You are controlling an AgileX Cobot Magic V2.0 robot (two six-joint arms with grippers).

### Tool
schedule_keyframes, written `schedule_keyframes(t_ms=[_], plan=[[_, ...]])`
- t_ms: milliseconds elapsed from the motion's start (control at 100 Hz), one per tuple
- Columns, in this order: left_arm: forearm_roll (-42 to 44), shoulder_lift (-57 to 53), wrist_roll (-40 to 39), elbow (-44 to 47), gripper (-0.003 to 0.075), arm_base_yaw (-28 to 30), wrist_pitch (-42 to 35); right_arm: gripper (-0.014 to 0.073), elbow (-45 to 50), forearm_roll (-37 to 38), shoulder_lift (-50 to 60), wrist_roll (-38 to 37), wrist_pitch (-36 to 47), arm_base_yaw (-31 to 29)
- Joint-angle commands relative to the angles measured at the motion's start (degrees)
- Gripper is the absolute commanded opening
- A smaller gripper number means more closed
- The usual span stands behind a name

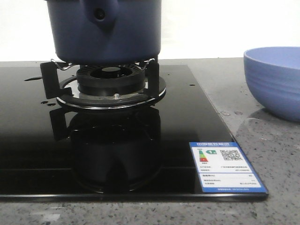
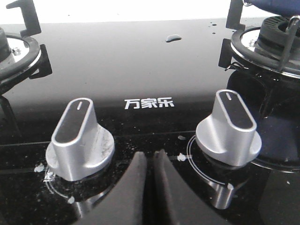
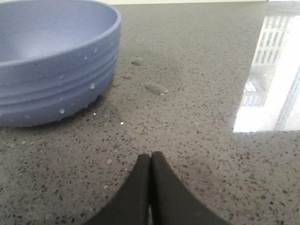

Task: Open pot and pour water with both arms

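The dark navy pot [image 1: 105, 30] stands on the burner grate [image 1: 110, 77] of the black glass hob; its stubby handle end with a round hole [image 1: 100, 14] faces the front camera. Its top is cut off by the front view, so no lid shows. Water shows as small drops and a thin puddle on the glass [image 2: 173, 38] and drops on the stone [image 3: 156, 88]. My left gripper [image 2: 149, 157] is shut and empty, low over the hob between two silver knobs. My right gripper [image 3: 151, 157] is shut and empty over the grey counter, near the periwinkle bowl [image 3: 51, 61].
Two silver knobs [image 2: 80, 138] [image 2: 229, 129] flank the left gripper. A second burner [image 2: 14, 51] lies at the far left. The periwinkle bowl [image 1: 276, 79] stands on the speckled counter right of the hob. A blue energy label [image 1: 225, 166] sits on the glass corner.
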State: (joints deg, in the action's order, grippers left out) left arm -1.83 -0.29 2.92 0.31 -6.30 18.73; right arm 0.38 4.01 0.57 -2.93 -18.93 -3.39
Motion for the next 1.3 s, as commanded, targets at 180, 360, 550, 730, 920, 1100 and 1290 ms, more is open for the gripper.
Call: schedule_keyframes(t_ms=[180, 360, 550, 730, 920, 1100, 1290], plan=[[-0.21, -1.28, -0.53, 1.51, -0.0020, 0.11, -2.92, -0.0063, 1.52, 0.05, 1.05, 0.09, 1.02, -0.50], [-0.21, -1.28, -0.53, 1.51, -0.0020, 0.11, -2.92, -0.0063, 1.52, 0.05, 1.05, 0.09, 1.02, -0.50], [-0.21, -1.28, -0.53, 1.51, -0.0020, 0.11, -2.92, -0.0063, 1.52, 0.05, 1.05, 0.09, 1.02, -0.50], [2.78, -1.28, -0.11, 1.51, -0.0020, 0.11, -5.46, -0.0063, 1.52, 1.38, 1.05, 0.09, 2.64, -0.50], [-16.16, -1.28, -0.11, 1.51, -0.0020, 0.11, -17.94, -0.0063, 1.52, -12.78, 1.05, 0.09, 17.84, -0.50], [-39.22, -1.28, -0.11, 1.51, -0.0020, 0.11, -23.64, -0.0063, 1.33, -32.10, 1.05, 0.09, 23.19, -0.40], [-54.76, -1.28, -0.11, 0.55, -0.0020, 0.00, -22.07, -0.0062, -0.50, -35.64, 1.05, 0.09, 23.18, -0.40]])
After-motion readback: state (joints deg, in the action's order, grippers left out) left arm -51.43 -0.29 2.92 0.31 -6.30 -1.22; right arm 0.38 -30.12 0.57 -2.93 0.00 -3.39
